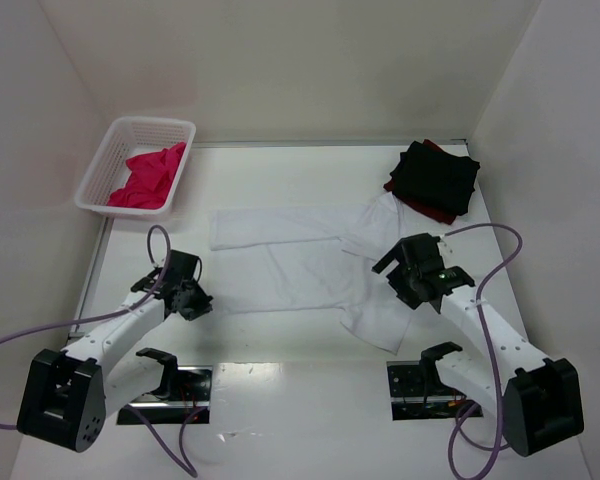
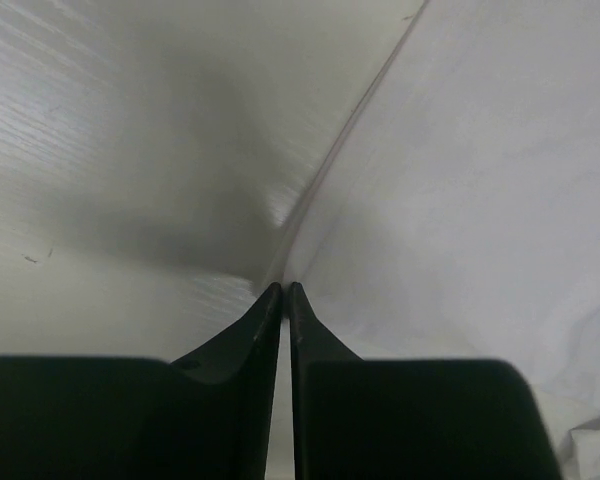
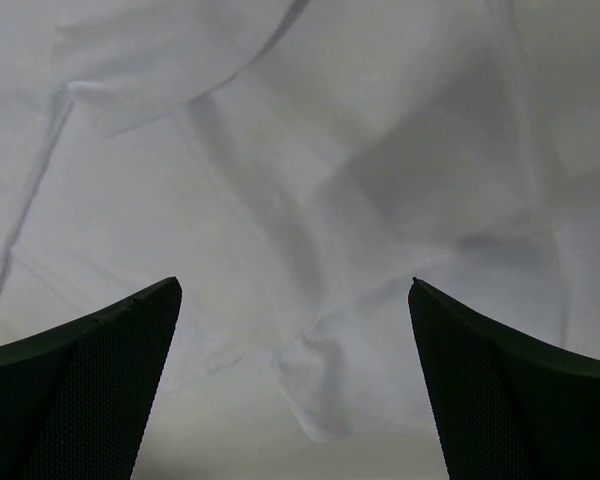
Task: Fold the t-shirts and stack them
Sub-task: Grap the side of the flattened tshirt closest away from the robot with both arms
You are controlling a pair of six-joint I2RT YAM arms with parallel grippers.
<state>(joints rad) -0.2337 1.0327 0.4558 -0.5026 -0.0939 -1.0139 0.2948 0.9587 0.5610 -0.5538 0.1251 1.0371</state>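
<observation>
White t-shirt point(image 1: 300, 270) lies spread (rumpled); left hand point(image 2: 283, 290) clenched at its edge, right hand point(image 3: 295, 285) released above.

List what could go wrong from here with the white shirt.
1. The left pincer is shut right at the edge of the white shirt; if it holds little or no cloth, the hem may slip on a lift.
2. The right pincer hangs open over bunched folds; it may pinch several layers, so the fold comes out crooked.
3. The shirt's far corner reaches the black shirt; a pull could drag that stack.
</observation>
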